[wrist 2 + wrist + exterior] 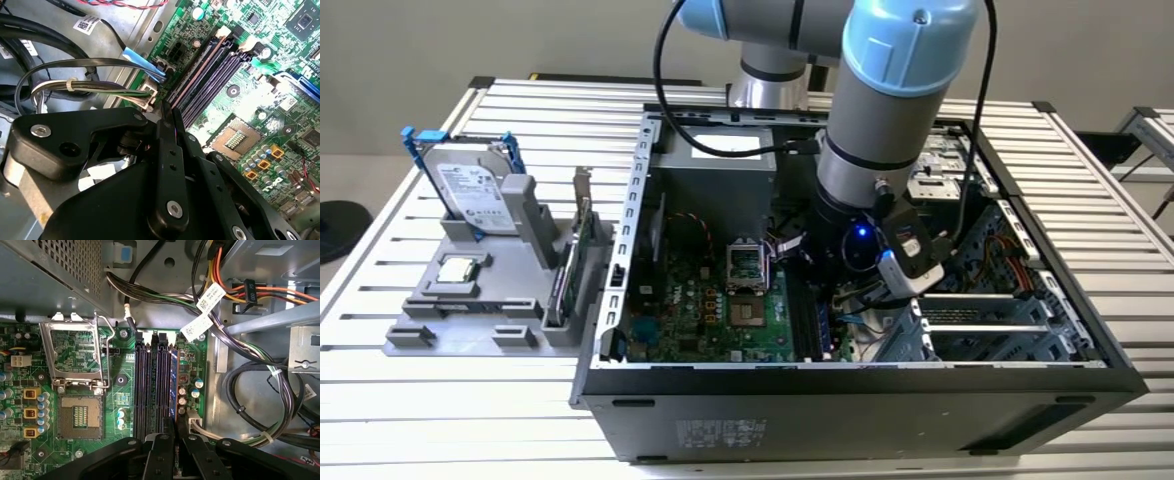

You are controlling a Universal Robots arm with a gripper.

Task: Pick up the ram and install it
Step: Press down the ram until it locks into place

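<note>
The hand (172,440) is clamped on the ram (174,385), lowered into the memory slots (150,385) beside the CPU socket (77,415); seating looks unfinished.

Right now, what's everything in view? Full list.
computer case: one, black, open, on the slatted table
motherboard: one, green, inside the case
CPU socket: one, open, beside the memory slots
ram: one, dark, at the slot nearest the cables
holder: one, grey, exterior view's left
hard drive: one, silver, upright in the holder
CPU chip: one, silver, flat on the holder
expansion card: one, upright, holder's case side
arm: one, grey and blue, reaching into the case
hand: one, black, shut on the ram
</note>
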